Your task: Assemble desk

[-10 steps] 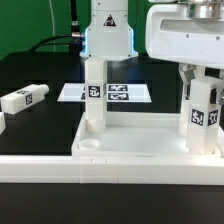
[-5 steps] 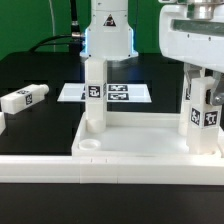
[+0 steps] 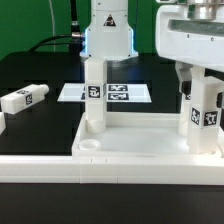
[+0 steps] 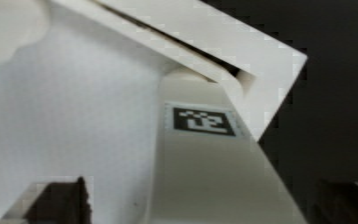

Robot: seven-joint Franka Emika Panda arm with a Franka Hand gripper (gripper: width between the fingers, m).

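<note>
Leg fitting is the step in hand, and by the look of it the desk is more than half built. The desk top (image 3: 140,158) lies rim-up on the near part of the black bench (image 3: 40,125), just in front of the marker board (image 3: 125,93). Three legs stand upright on it: the left-end leg (image 3: 93,105) at its far corner on the exterior view's left, alone, the right-end leg (image 3: 203,125) at the exterior view's right, directly beneath the pincer (image 3: 199,95) at the near-right corner, and another behind it at the far-right corner. The pincer stands wide: in the wrist view its dark fingers (image 4: 60,200) sit either side of the tagged leg with a gap on both sides, so nothing is held. Whether that leg is fully seated cannot be told from these views. A loose leg (image 3: 22,99) lies on its side on the bench at the exterior view's left, well apart from the desk top. The near-left socket (image 3: 88,146) shows empty. I judge that the next move calls for a straight lift clear of the right-end leg without brushing it, then a swing across to the loose leg, a grasp across its square section, and a turn to vertical so it can be lowered into an empty socket.
</note>
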